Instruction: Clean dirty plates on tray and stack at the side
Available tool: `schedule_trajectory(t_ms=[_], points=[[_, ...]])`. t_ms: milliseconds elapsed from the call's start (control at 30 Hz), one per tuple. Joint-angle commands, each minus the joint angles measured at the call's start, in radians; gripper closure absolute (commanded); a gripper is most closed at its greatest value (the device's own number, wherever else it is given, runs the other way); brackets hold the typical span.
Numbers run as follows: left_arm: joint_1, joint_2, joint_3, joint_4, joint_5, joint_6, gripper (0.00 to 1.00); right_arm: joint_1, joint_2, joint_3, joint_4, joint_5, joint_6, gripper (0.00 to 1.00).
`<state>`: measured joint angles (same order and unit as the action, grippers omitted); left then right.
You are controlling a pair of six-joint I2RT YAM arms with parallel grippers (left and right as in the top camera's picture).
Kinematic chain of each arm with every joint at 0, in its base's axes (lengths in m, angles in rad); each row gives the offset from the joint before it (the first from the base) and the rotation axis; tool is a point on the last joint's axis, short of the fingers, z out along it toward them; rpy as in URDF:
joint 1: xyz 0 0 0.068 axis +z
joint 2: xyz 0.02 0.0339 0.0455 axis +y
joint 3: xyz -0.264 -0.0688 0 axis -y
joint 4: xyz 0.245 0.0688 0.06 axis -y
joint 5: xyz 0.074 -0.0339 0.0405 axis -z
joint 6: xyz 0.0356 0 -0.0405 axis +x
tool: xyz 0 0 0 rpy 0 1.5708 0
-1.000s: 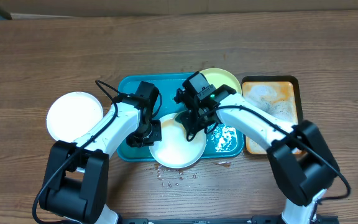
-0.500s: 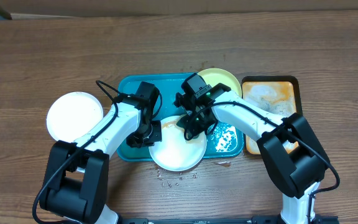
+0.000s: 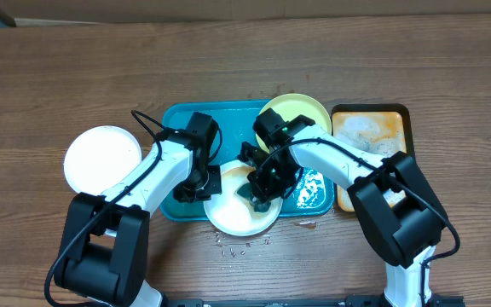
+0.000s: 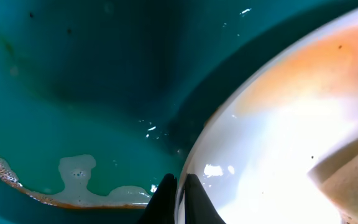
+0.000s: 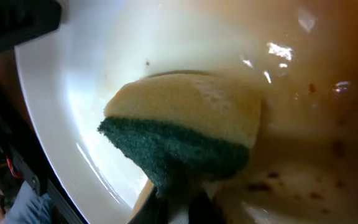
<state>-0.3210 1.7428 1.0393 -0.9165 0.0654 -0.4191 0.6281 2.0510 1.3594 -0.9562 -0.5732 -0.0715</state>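
Observation:
A white plate (image 3: 233, 211) with brown smears lies over the front rim of the teal tray (image 3: 177, 128). My left gripper (image 3: 209, 182) is shut on the plate's left rim, as the left wrist view (image 4: 178, 193) shows. My right gripper (image 3: 262, 189) is shut on a yellow and green sponge (image 5: 185, 134) pressed onto the plate's smeared inside (image 5: 185, 43). A pale yellow-green plate (image 3: 307, 111) rests at the tray's back right. A clean white plate (image 3: 102, 159) lies on the table to the left of the tray.
A narrow orange tray (image 3: 372, 145) with soapy residue stands right of the teal tray. Foam and water lie on the teal tray's floor (image 4: 73, 174). Small drops or crumbs (image 3: 233, 247) dot the table in front of the plate.
My right gripper has moved with the sponge toward me across the white plate. The left gripper and the plate have stayed still.

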Motion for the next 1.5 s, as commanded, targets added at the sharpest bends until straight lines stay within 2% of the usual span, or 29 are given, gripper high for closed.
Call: schedule_trajectory(t_ms=[0,67,133,167,233,533,800,1067,1267,1467], points=[[0.0,0.01,-0.012,0.009,-0.039,-0.016,0.96,0.008,0.02,-0.012,0.064,-0.009,-0.002,0.96],[0.0,0.01,-0.012,0.009,-0.039,-0.016,0.96,0.008,0.02,-0.012,0.115,0.077,0.059,0.96],[0.0,0.01,-0.012,0.009,-0.039,-0.016,0.96,0.007,0.02,-0.011,0.164,0.207,0.15,0.96],[0.0,0.01,-0.012,0.008,-0.039,-0.016,0.96,0.003,0.02,-0.011,0.193,0.337,0.233,0.96],[0.0,0.01,-0.012,0.007,-0.039,-0.016,0.96,-0.003,0.019,-0.005,0.195,0.436,0.298,0.96],[0.0,0.01,-0.012,0.008,-0.039,-0.016,0.96,-0.02,0.001,0.066,0.106,0.633,0.303,0.96],[0.0,0.01,-0.012,0.008,-0.039,-0.016,0.96,-0.01,-0.074,0.071,0.001,0.525,0.257,0.96],[0.0,0.009,-0.012,-0.002,-0.039,-0.016,0.96,-0.044,-0.3,0.071,0.027,0.476,0.275,0.96],[0.009,0.005,0.01,-0.007,-0.041,-0.016,0.96,-0.173,-0.376,0.071,-0.042,0.5,0.312,0.96],[0.035,-0.068,0.087,-0.076,-0.134,-0.015,0.96,-0.393,-0.377,0.06,-0.126,0.502,0.272,0.96]])
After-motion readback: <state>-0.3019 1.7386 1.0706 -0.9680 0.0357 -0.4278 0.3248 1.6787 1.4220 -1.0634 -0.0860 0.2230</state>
